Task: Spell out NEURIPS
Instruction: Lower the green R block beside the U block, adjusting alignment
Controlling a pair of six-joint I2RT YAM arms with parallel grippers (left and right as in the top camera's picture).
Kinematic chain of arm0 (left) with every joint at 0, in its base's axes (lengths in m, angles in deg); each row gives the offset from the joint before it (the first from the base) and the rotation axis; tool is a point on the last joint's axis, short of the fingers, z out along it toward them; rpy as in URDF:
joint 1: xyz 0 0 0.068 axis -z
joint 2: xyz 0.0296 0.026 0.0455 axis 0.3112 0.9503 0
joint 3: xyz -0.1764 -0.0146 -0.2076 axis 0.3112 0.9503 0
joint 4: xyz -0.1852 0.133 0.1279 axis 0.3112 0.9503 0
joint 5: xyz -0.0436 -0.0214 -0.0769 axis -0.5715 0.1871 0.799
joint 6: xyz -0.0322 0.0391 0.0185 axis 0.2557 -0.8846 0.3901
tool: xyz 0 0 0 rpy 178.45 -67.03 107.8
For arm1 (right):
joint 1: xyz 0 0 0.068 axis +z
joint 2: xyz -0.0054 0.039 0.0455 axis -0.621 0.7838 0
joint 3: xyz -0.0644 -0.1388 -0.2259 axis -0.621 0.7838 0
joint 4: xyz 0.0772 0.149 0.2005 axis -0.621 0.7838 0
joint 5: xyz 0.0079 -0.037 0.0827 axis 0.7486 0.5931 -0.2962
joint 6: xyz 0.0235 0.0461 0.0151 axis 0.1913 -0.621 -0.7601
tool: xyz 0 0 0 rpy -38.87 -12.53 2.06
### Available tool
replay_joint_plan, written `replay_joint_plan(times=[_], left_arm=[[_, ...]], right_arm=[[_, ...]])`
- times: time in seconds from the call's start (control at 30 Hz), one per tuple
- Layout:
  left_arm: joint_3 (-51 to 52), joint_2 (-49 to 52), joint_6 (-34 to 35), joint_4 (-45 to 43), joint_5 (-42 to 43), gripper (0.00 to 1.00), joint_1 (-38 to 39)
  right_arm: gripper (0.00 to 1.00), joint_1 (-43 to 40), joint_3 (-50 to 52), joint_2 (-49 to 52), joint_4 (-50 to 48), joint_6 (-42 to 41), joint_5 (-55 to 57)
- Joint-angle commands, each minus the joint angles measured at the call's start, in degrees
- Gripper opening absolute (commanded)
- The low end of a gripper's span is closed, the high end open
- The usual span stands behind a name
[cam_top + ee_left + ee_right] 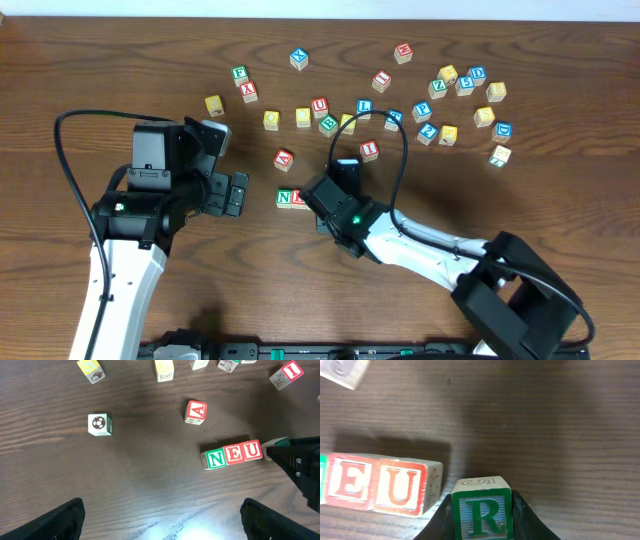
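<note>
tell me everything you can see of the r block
The R block is a pale-wood cube. One face shows a green R in a green frame on bluish lines; the face above has a faint green outline figure. It sits upright, pinched on both sides by the dark fingers of the right claw, just right of the red U block with a narrow gap. Its bottom is cut off, so table contact is unclear.

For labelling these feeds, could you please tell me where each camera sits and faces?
Overhead: above the table, looking straight down; left arm and right arm show.
Left wrist: looks down on the NEU row; open left end effector shows.
Right wrist: low, facing the R cube in the right end effector.
Wrist views share the NEU row.
</note>
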Motion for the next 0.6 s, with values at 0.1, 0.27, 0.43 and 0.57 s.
replay_joint_plan(times=[0.1, 0.27, 0.43, 0.57], left_arm=[[-1.6, -0.07, -0.35, 0.17, -0.55, 0.98, -0.24], [-1.57, -0.07, -0.35, 0.17, -0.55, 0.98, -0.24], [-1.6, -0.07, -0.35, 0.17, -0.55, 0.98, -0.24], [-1.6, -0.07, -0.35, 0.17, -0.55, 0.98, -0.24]], right_arm=[[0.01, -0.04, 0.55, 1.18, -0.44, -1.07, 1.6], [0.06, -0.11, 0.55, 1.2, -0.46, -1.09, 2.47], [0.05, -0.66, 0.52, 1.2, -0.52, -1.07, 3.43], [0.02, -1.9, 0.55, 1.2, -0.5, -1.09, 3.37]])
